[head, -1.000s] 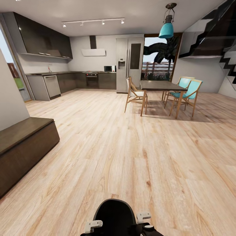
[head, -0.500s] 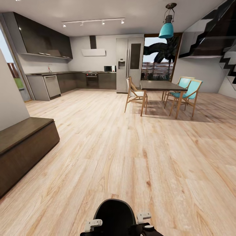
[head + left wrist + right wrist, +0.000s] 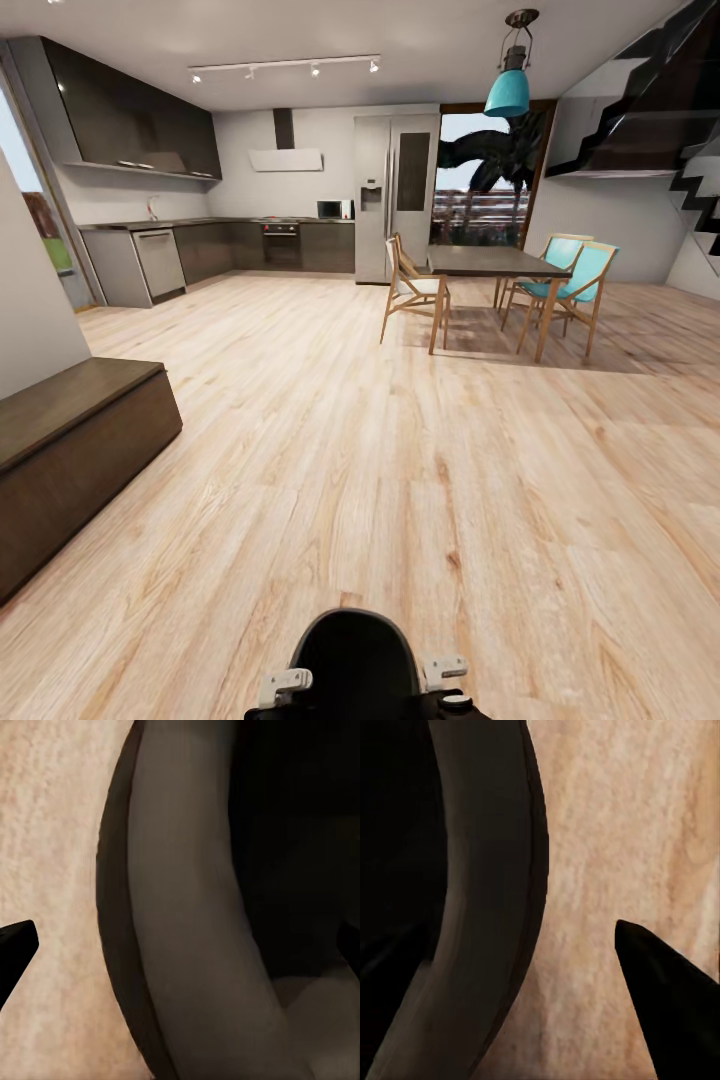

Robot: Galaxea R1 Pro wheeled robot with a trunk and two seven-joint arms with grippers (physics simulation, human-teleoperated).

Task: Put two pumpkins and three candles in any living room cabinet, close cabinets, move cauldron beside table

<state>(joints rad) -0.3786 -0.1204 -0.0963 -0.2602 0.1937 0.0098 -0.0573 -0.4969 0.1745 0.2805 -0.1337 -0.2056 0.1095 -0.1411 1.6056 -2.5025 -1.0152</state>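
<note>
The cauldron (image 3: 352, 665) sits low at the robot's front over the wood floor (image 3: 400, 480), its thick rim straddled by both spread grippers, left gripper (image 3: 180, 941) and right gripper (image 3: 521, 979). It looks rigid and bulky, probably heavy; the rim's 2 opposite sides seem the best hold.

Both arms are reaching down and forward, close in front of the trunk. The left gripper (image 3: 285, 687) and right gripper (image 3: 442, 668) are sitting low, near each other, at about the same height. In the left wrist view its fingers (image 3: 15, 949) are standing spread wide. In the right wrist view its fingers (image 3: 660, 1012) are likewise standing apart.
</note>
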